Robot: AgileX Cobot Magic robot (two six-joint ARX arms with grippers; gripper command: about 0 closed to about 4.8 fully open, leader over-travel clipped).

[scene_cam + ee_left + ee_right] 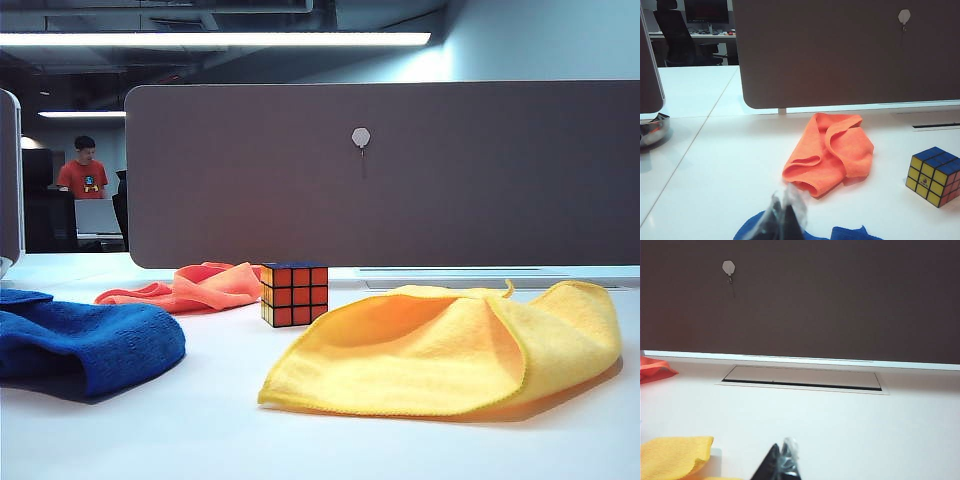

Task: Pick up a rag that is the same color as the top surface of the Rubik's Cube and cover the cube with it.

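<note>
White bench [330, 440] carries everything in this opening scene, backed by a grey-brown divider panel [400, 170] that stands behind the Rubik's Cube [294, 294], the landmark here. Largest of the cloths, a yellow cloth [450, 350] lies crumpled in front of and to the right of the cube in the exterior view, near it but apart. The rag [85, 340], deep blue and fluffy, sits bunched in front of and to the left of the cube, well apart from it. An orange-pink cloth [190, 285] lies folded just beside the cube on its left and a little behind. The cube itself stands uncovered on the bench, its blue top face up, yellow and red sides toward the exterior camera.

Neither arm shows in the exterior view. The left gripper [785, 220] appears only as dark fingertips pressed together, shut and empty, poised above the near edge of the blue rag, on the near side of the cube. The right gripper [781, 465] shows only its tips, which look drawn together and empty, beside the yellow cloth's edge; it is fully shut.

By all appearances nothing is done yet: the blue rag remains to be grasped, lifted, carried and draped over the cube.
</note>
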